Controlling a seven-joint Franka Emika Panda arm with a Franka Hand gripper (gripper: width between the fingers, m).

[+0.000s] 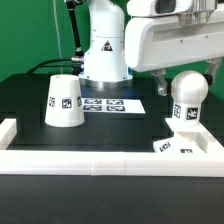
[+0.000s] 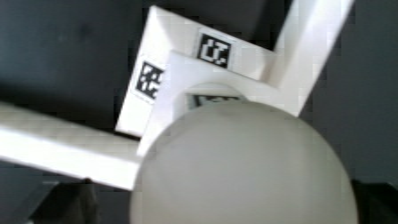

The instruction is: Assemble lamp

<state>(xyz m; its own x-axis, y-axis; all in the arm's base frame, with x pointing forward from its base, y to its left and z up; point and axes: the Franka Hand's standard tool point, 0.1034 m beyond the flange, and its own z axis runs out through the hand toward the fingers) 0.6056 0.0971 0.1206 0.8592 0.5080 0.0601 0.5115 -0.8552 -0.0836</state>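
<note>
Where the black worktop [image 1: 25,95] fills the exterior view, a white shade [image 1: 64,102], a truncated cone with a square tag on its side, stands at the left, near the middle of the surface. Just to its right lies the marker board [image 1: 114,104], flat, with several tags. Behind these, at the far side, rises the white pedestal [image 1: 105,45] with a black triangle mark. At the right, the bulb [image 1: 188,92] stands upright, its round head on a short tagged stem, seated on the base [image 1: 172,146], a flat white piece with a tag on its near edge. A white rail [image 1: 100,161] runs across the worktop, with the base just behind it. The arm [image 1: 175,40] hangs over the right side, directly above the bulb. The claw's jaws show below the arm housing, spread wide on either side of the bulb's head. In the wrist view, the bulb [image 2: 240,165] looms large and blurred close to the camera, with the tagged base [image 2: 187,70] and the white rail [image 2: 54,140] beyond it.
</note>
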